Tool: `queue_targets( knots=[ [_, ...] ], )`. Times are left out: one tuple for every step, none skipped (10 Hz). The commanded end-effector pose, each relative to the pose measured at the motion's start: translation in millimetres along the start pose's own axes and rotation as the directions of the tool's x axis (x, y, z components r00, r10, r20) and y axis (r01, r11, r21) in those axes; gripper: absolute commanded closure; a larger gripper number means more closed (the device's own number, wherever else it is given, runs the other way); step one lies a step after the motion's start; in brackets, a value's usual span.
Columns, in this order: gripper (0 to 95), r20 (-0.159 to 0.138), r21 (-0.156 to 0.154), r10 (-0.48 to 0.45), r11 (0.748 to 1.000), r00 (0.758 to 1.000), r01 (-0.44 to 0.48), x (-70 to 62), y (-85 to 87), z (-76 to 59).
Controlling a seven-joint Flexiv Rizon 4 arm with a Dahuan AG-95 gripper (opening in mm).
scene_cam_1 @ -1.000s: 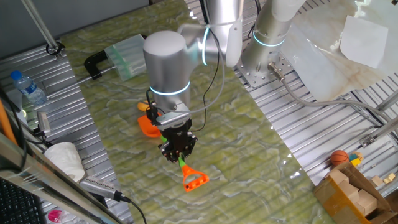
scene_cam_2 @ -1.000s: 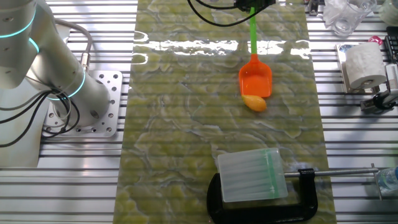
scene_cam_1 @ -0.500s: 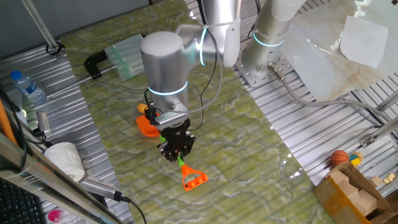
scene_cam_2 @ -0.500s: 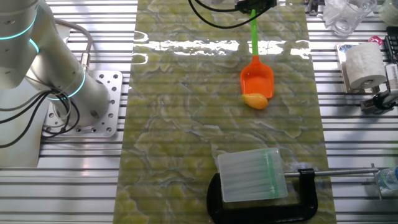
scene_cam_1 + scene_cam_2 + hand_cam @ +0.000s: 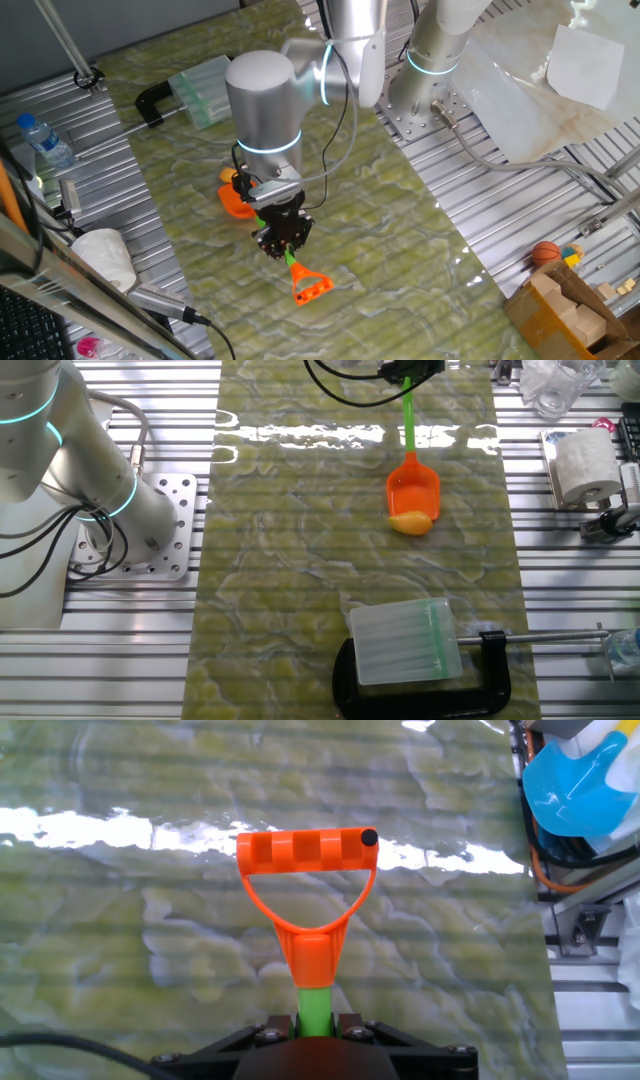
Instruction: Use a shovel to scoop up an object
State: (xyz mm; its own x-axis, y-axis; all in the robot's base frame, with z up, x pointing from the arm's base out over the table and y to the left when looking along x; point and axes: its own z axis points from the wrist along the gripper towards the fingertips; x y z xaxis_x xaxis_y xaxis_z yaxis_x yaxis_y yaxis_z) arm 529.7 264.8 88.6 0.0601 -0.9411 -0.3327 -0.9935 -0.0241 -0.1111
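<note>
Grip: my gripper is clamped on the shovel shaft.
Done: blade edge touches the object.
Left: I judge it not yet scooped.

Shovel handle seen from the hand camera

The shovel is seen end-on: its orange D-shaped end stands above a short stretch of green shaft, which is clamped between the black parts of the gripper at the bottom edge. A green marbled table surface with bright glare streaks lies behind, and a blue object is seen at the upper right.
</note>
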Motion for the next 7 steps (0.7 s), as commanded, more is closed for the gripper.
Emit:
queue_targets(
  knots=[
    [95.0,0.014,0.001,0.002,1.0,1.0,-0.002,1.3,0.5,-0.3],
    [95.0,0.018,0.003,0.0,1.0,1.0,0.0,3.0,1.3,-1.9],
    [95.0,0.028,0.004,0.005,1.0,1.0,-0.005,4.5,2.3,-3.7],
    [95.0,0.028,0.005,0.009,1.0,1.0,-0.009,5.8,3.1,-5.2],
    [95.0,0.024,0.004,0.006,1.0,1.0,-0.006,7.7,4.2,-7.2],
    [95.0,0.022,0.004,0.005,1.0,1.0,-0.005,8.2,4.6,-7.8],
    [95.0,0.023,0.003,0.001,1.0,1.0,-0.001,10.3,5.8,-9.8]
  ],
)
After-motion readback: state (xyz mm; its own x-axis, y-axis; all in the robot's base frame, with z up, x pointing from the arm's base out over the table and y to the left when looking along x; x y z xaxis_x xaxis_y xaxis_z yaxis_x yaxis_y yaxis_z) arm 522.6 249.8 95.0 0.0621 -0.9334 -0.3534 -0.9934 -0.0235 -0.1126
